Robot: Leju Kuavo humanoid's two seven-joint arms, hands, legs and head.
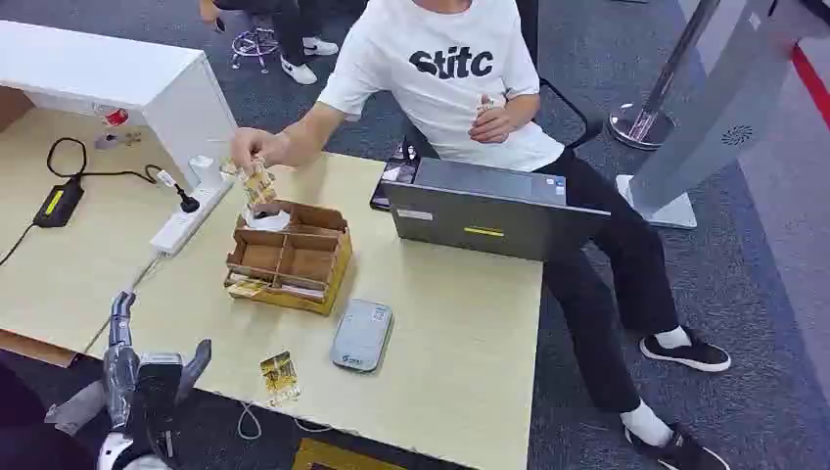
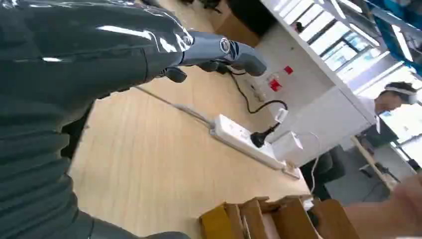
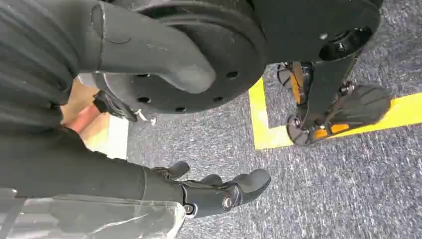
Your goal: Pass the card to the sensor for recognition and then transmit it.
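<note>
Low by the table edge, left hand [image 1: 137,377] spread, empty; right hand [image 3: 209,191] hangs loosely spread.

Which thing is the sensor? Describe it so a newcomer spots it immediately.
Start at the light wooden table and find the brown cardboard divider box in front of the seated person. Just beside that box, on the laptop's side and nearer the robot, lies the sensor: a flat, grey, rounded slab, unlike the small yellowish card near the table edge.
</note>
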